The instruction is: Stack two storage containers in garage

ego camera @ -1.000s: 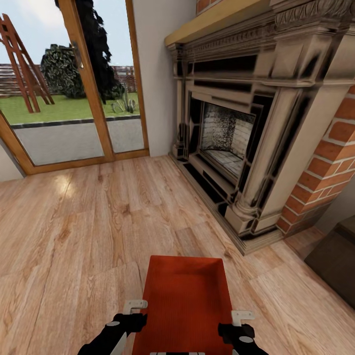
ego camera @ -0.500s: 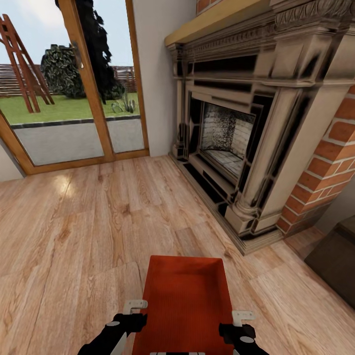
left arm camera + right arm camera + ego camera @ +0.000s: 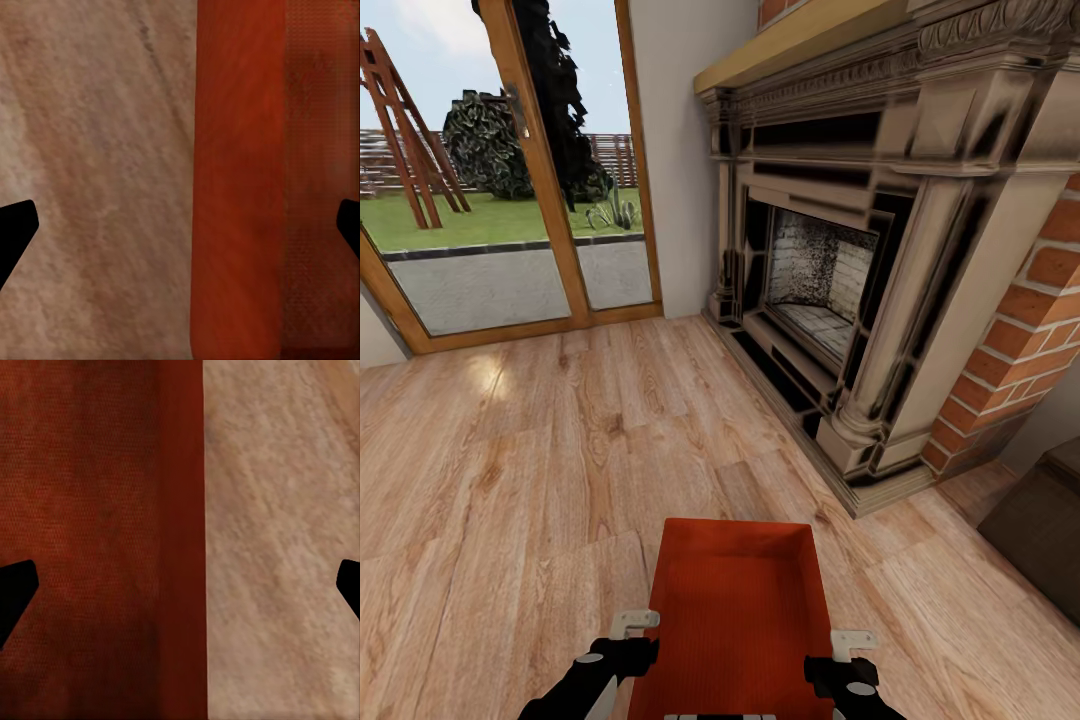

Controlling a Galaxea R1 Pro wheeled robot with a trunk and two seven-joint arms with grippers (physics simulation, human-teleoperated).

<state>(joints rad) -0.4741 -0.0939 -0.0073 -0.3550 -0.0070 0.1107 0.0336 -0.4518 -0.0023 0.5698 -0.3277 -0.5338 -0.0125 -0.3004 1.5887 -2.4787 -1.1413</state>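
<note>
One orange-red storage container (image 3: 740, 610) lies on the light wood planks of the living room, straight in front of me. My left gripper (image 3: 632, 635) stands open at its left wall near the close end, and the left wrist view has that wall (image 3: 236, 187) between the spread fingers of the left gripper (image 3: 180, 225). My right gripper (image 3: 850, 650) is open at the right wall. In the right wrist view the right gripper (image 3: 180, 585) straddles that wall (image 3: 180, 510). The garage is out of view.
An ornate fireplace (image 3: 830, 270) with red brick (image 3: 1020, 330) beside it fills the right side. Glass doors (image 3: 490, 200) onto a garden are at the back left. A dark low cabinet (image 3: 1040, 520) stands at the right edge. Open wood floor (image 3: 540, 450) lies ahead and left.
</note>
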